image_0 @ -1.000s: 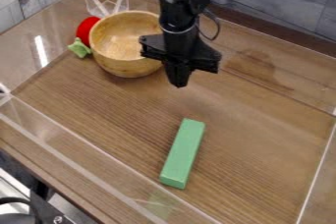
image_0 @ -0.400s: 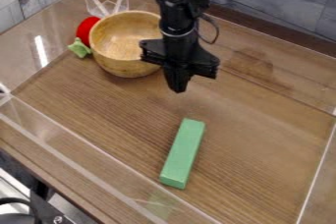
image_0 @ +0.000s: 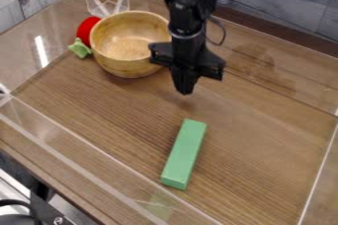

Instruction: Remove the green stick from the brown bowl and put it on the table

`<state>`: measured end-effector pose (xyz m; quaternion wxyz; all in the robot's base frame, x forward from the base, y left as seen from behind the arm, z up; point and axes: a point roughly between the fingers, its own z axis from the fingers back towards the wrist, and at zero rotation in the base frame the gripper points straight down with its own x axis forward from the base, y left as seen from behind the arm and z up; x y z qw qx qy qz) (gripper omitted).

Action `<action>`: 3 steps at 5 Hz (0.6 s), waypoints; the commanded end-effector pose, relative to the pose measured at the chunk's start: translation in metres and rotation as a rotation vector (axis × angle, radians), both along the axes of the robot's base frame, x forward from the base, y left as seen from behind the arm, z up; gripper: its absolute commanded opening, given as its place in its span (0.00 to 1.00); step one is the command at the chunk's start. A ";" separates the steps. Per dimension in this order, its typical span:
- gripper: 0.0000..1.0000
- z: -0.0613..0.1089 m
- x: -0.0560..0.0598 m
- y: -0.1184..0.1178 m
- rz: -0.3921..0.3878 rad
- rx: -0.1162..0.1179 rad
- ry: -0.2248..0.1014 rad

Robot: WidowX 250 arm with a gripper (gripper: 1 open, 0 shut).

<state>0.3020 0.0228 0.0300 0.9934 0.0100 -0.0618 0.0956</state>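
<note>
The green stick (image_0: 185,154) lies flat on the wooden table (image_0: 106,120), toward the front, apart from everything else. The brown bowl (image_0: 123,43) stands at the back left and looks empty inside. My black gripper (image_0: 188,88) points straight down between the two, just right of the bowl and above the stick's far end. Its fingers are pressed together into a point with nothing between them, and the tip hovers close over the tabletop.
A red object (image_0: 87,28) and a small green piece (image_0: 81,48) sit behind the bowl's left side. Clear plastic walls (image_0: 79,150) fence the table at the front and sides. A grey plank wall runs along the back.
The gripper has sunk toward the tabletop and shifted slightly right, still shut. The stick and bowl have not moved.
</note>
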 end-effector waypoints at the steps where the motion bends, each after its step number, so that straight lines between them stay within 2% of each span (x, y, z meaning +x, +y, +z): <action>1: 0.00 0.003 0.005 -0.005 -0.014 -0.008 -0.032; 3: 0.00 0.018 0.010 -0.001 -0.068 -0.031 -0.033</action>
